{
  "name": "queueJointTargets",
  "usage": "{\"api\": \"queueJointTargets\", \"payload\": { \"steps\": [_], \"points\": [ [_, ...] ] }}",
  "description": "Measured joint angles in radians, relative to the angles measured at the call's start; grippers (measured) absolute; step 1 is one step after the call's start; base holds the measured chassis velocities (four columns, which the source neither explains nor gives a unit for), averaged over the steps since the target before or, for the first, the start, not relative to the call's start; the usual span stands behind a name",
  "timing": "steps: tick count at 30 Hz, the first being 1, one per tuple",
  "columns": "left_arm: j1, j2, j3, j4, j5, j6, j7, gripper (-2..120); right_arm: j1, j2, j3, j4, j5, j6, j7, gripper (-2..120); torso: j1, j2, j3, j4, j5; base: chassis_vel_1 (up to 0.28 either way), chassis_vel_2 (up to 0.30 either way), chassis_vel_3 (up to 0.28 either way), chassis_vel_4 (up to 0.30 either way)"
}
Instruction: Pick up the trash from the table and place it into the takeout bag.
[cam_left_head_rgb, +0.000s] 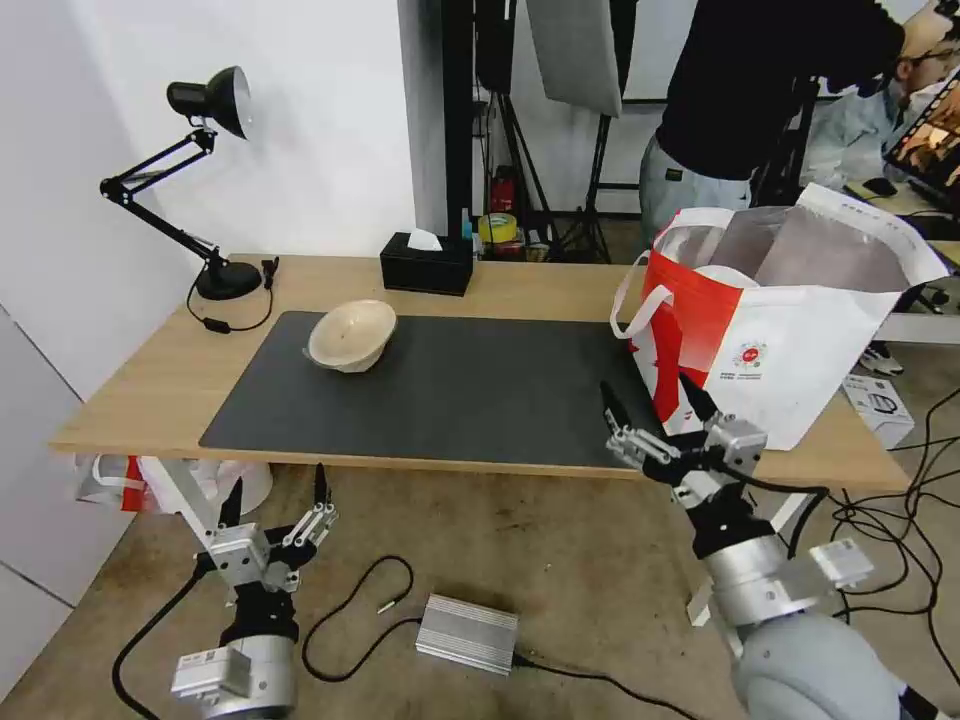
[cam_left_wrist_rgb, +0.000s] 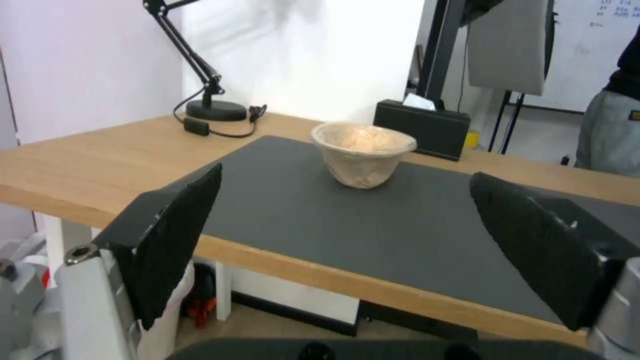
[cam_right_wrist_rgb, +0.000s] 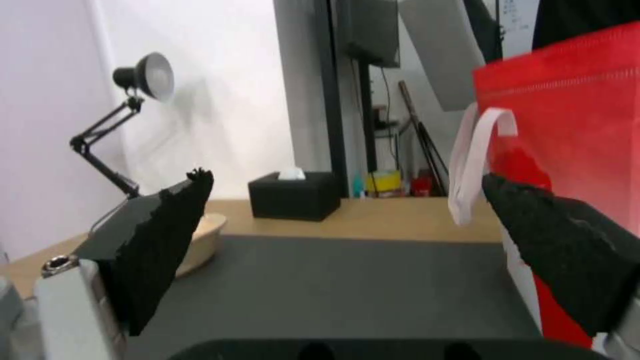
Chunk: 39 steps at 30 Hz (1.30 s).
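Resting on matte mat (cam_left_head_rgb: 480, 390), ribbed paper bowl (cam_left_head_rgb: 351, 335)

Left gripper (cam_left_head_rgb: 277, 494) and right gripper (cam_left_head_rgb: 650, 396) both point forward, fingers spread wide, holding nothing.

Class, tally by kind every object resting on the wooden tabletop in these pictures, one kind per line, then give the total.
Paper bowl: 1
Tissue box: 1
Desk lamp: 1
Takeout bag: 1
Dark grey mat: 1
Total: 5
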<state>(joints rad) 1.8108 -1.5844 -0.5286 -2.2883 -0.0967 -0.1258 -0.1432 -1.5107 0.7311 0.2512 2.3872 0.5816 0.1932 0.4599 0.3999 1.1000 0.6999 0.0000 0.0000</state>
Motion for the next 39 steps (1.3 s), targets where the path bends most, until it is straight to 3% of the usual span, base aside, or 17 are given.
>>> {"api": "queueJointTargets", "payload": {
  "steps": [39],
  "points": [
    [-0.010,0.001,0.001,0.016,0.004,-0.011,-0.005,100,-0.139,0.057,-0.050,-0.003,-0.124,-0.099,0.158,100,0.000,0.000,0.000,0.0000,0.0000,0.000,0.000,0.000,0.000]
  ]
}}
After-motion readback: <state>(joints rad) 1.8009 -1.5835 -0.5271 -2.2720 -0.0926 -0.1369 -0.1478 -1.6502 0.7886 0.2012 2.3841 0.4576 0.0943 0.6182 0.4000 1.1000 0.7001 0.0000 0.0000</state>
